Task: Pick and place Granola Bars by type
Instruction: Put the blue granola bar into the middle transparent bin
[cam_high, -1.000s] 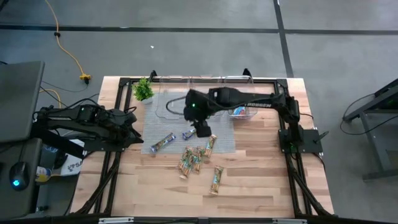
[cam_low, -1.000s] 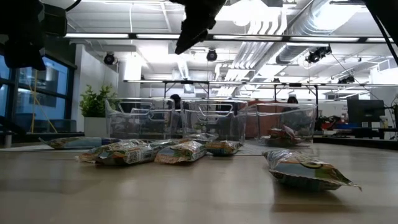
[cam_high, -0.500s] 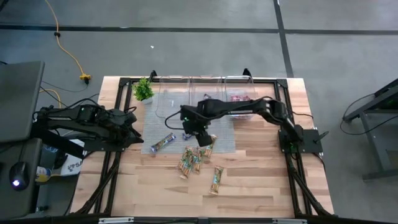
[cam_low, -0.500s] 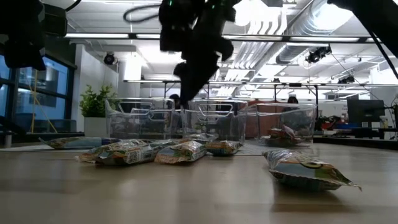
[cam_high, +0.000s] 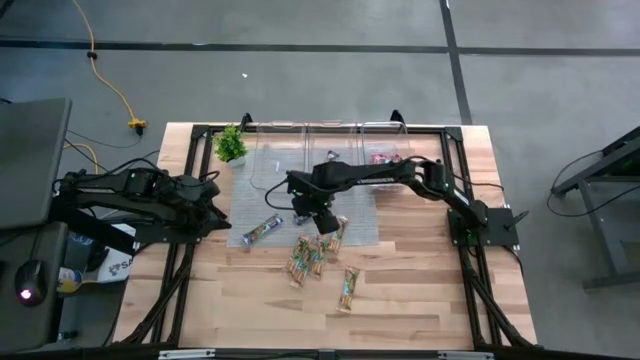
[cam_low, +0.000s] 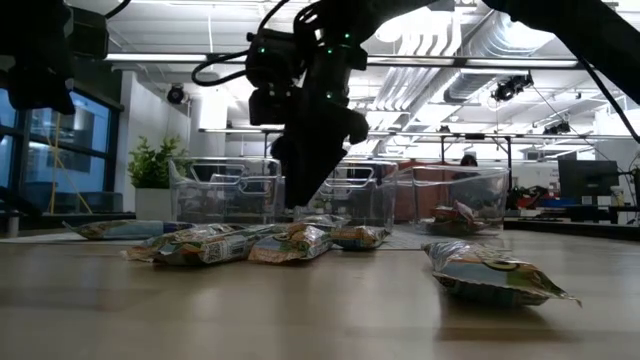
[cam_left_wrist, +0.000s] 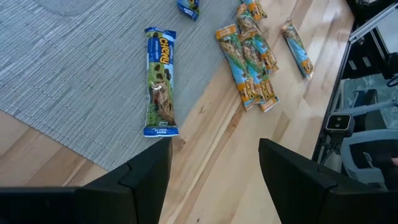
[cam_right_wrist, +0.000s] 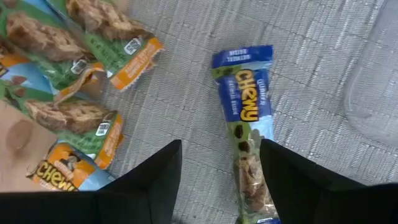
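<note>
My right gripper (cam_right_wrist: 217, 186) hangs open, pointing steeply down, just above the grey mat (cam_high: 270, 190). A blue bar (cam_right_wrist: 245, 134) lies flat on the mat; its near end reaches between the fingers. I see no touch. In the high view this gripper (cam_high: 308, 212) is at the mat's near middle. A second blue bar (cam_high: 262, 231) lies to its left. Several orange-green bars (cam_high: 310, 255) lie in a cluster at the mat's near edge, and one (cam_high: 347, 288) lies alone on the wood. My left gripper (cam_left_wrist: 214, 180) waits open at the table's left.
Three clear bins (cam_high: 335, 150) stand in a row along the far edge; the right one holds red bars (cam_high: 385, 157). A small green plant (cam_high: 230, 145) stands at the far left corner. Bare wood (cam_high: 420, 290) lies toward the near right.
My right gripper has come down from high above the table to just over the mat, hardly shifting sideways and tipping steeper, and now stands over the blue bar. The bars have not moved.
</note>
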